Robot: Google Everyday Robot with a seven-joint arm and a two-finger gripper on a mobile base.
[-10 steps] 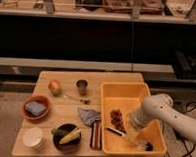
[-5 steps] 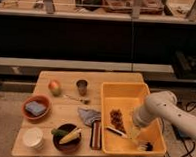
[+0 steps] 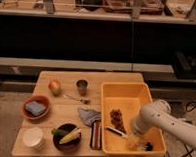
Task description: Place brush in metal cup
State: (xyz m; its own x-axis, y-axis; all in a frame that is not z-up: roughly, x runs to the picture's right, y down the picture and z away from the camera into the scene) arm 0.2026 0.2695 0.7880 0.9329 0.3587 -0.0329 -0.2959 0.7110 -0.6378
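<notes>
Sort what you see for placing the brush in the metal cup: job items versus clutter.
Job: brush, metal cup, end effector low in the yellow bin, at the brush.
Clutter: apple, paper cup, sponge bowl, corn bowl, cloth, red bar, thin utensil.

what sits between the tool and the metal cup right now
In the camera view, the tool hangs low in the yellow bin; toward the metal cup lie the brush, a brown clump, the bin's left wall, then bare table.

Matt wooden table (image 3: 62, 112), dull metal cup (image 3: 82, 86), glossy yellow plastic tub (image 3: 126, 87) around the hand (image 3: 133, 141).
</notes>
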